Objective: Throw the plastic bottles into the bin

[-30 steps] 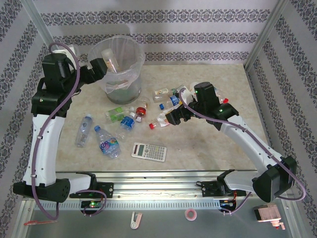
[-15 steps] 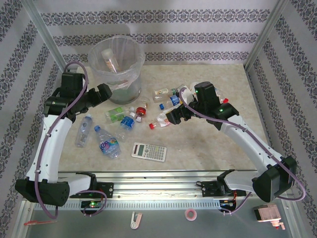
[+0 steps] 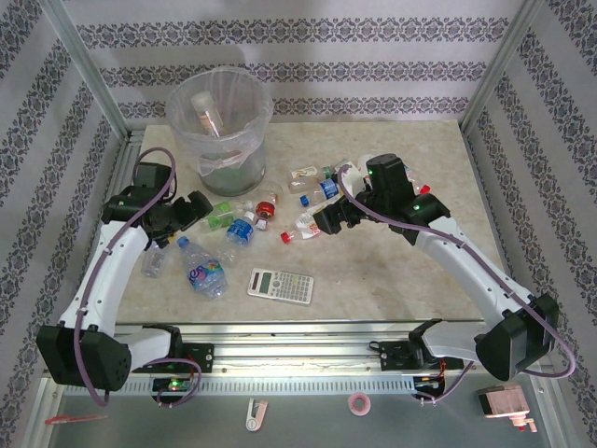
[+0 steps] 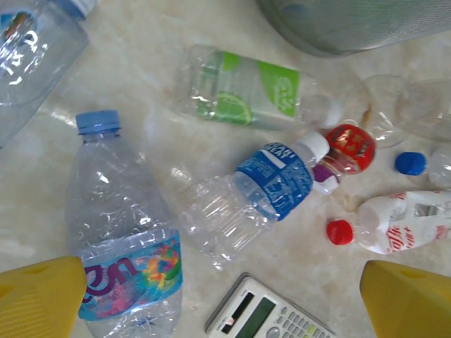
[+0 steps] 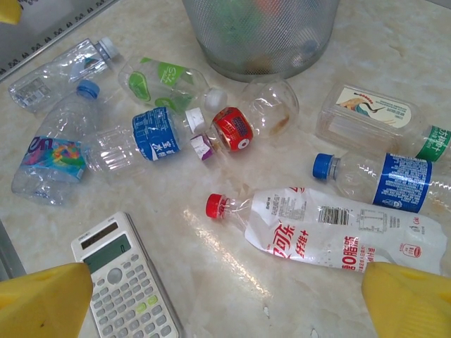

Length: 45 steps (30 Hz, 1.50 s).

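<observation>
Wide open and empty at the left gripper (image 3: 196, 209), high over a blue-labelled bottle (image 4: 271, 179) and a blue-capped bottle (image 4: 120, 232). Spread jaws too, nothing held, at the right gripper (image 3: 325, 222), well above a crumpled white red-capped bottle (image 5: 331, 229). Other plastic bottles (image 5: 158, 81) lying flat on the table (image 3: 392, 271) between bin (image 3: 244, 140) and calculator (image 5: 127, 282). One clear bottle (image 3: 207, 112) leaning inside the bin.

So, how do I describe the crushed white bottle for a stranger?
Find the grey bin at the far left, then the calculator in front of it. Beyond the calculator lies a flattened bottle. Only its label is white with red writing.
</observation>
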Motion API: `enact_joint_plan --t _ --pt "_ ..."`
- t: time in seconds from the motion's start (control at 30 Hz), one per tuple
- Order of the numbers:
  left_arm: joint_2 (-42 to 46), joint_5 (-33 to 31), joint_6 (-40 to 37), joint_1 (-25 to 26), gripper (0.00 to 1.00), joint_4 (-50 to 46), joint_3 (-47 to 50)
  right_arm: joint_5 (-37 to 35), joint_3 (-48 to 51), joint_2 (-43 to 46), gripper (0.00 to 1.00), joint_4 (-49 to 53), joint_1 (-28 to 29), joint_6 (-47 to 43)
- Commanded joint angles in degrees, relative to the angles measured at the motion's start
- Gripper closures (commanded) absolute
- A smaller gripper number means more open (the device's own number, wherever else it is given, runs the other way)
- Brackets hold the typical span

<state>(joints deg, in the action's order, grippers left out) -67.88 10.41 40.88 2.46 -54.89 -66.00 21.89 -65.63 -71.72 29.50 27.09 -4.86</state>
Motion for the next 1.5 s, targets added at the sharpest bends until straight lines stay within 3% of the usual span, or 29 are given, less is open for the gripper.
enact_joint_plan --t 0.0,0.57,1.47 --pt "-0.09 -0.82 1.16 -1.57 0.00 0.48 1.63 -0.35 -0.13 1.37 0.02 1.09 -0.64 -0.23" --pt "-6.71 -0.84 -1.35 -5.72 0.07 6.21 8.21 9.02 1.33 4.91 0.02 -1.73 -0.45 -0.11" --pt "-20.60 0.13 -7.83 -11.73 0.24 11.54 5.94 7.63 1.12 4.61 0.02 -0.40 -0.38 -0.56"
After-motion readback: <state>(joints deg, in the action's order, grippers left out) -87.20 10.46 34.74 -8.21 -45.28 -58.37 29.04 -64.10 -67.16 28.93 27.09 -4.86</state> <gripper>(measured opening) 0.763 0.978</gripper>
